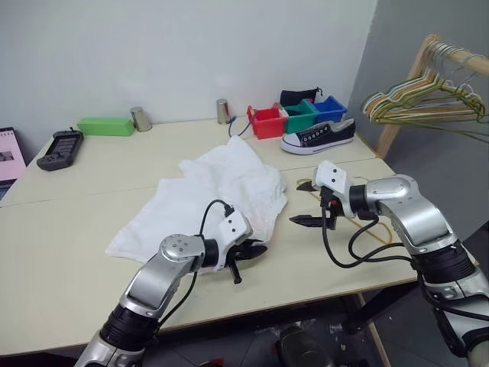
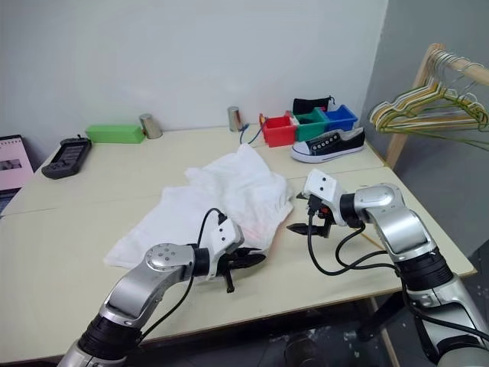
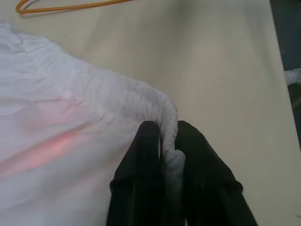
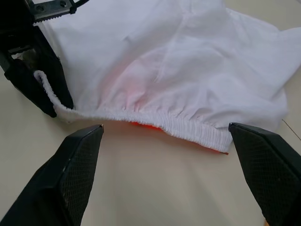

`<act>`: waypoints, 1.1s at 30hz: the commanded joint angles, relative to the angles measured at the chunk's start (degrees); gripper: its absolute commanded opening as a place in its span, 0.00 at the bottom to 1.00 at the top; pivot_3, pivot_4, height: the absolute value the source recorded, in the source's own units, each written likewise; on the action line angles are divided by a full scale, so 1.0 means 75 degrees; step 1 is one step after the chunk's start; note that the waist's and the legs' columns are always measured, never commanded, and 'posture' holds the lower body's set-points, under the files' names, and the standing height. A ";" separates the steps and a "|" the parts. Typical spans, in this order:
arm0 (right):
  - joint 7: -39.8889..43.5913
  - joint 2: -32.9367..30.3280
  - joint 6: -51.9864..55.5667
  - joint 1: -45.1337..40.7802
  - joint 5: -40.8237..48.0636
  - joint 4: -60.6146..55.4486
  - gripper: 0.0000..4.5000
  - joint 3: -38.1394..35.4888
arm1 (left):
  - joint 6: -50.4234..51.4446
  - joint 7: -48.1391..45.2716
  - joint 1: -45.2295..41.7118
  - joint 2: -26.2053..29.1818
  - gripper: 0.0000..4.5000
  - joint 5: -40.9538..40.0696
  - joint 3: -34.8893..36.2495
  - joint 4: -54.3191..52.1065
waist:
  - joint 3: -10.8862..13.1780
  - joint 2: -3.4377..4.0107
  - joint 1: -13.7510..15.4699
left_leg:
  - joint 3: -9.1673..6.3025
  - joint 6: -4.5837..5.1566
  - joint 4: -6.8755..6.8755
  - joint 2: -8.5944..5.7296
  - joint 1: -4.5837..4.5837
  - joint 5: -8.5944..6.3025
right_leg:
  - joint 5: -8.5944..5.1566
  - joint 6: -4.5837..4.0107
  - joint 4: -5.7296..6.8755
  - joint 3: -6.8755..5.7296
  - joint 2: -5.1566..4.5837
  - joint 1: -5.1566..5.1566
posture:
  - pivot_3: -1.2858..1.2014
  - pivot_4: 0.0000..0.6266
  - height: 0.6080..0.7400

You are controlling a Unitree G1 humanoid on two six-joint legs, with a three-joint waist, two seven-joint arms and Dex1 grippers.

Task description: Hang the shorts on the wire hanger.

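The white shorts (image 1: 221, 191) lie crumpled in the middle of the table. Their gathered waistband (image 4: 188, 127) faces the front right, with a strip of orange-red drawstring (image 4: 141, 125) peeking out beneath it. My left gripper (image 1: 256, 250) is at the shorts' near corner, shut on the end of the waistband (image 3: 169, 141). My right gripper (image 1: 302, 203) hovers just right of the waistband, open wide with nothing between its fingers. A piece of the thin yellow wire hanger (image 3: 61, 7) lies on the table beyond the shorts in the left wrist view.
A black-and-white shoe (image 1: 319, 135) and red, green and blue bins (image 1: 267, 121) stand at the back right. Two metal cups (image 1: 140, 118), a green box (image 1: 105, 126) and a black device (image 1: 60, 149) are at the back left. A wooden rack of hangers (image 1: 424, 99) stands off the table's right edge.
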 commanded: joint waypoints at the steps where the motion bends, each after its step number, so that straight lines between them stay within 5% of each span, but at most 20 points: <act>1: 0.0082 -0.0037 -0.0200 -0.0235 0.0029 -0.0016 1.00 -0.0048 | 0.0011 -0.0105 -0.0011 0.0133 0.32 -0.0408 0.0421 -0.0358 | 0.0000 0.0000 0.0020 | 0.0000 0.0000 0.0000 0.0000 0.0000 0.0000 | -0.0001 -0.0002 0.0000 0.0000 0.0000 0.0000 | 0.41 0.05 1.00; 15: 0.0525 -0.0393 -0.0549 -0.0309 0.0044 0.0392 1.00 -0.0105 | 0.1858 -0.1158 0.0559 0.2155 0.97 -0.3226 0.2919 -0.2298 | 0.0008 -0.0005 0.0051 | 0.0000 0.0000 -0.0009 0.0003 0.0005 -0.0001 | -0.0018 -0.0031 -0.0007 -0.0002 -0.0001 0.0002 | 0.43 0.07 1.00; 23: 0.0320 -0.0027 0.0261 0.0849 0.0242 -0.1704 1.00 0.0626 | 0.0739 -0.1700 0.2438 0.3663 0.99 -0.2516 0.4760 -0.1449 | 0.0031 -0.0001 0.0207 | 0.0000 -0.0002 -0.0050 0.0015 0.0013 -0.0002 | -0.0043 -0.0069 -0.0005 -0.0004 0.0002 -0.0019 | 0.44 0.10 1.00; 33: -0.0232 0.0558 -0.0804 0.1308 -0.0939 -0.1372 1.00 0.2200 | 0.0871 -0.1249 0.3332 0.3354 0.99 -0.2883 0.5413 -0.1913 | 0.0087 0.0005 0.1031 | 0.0008 -0.0026 -0.0057 0.0023 -0.0013 -0.0019 | -0.0058 -0.0079 -0.0006 -0.0001 -0.0001 -0.0102 | 0.47 0.09 1.00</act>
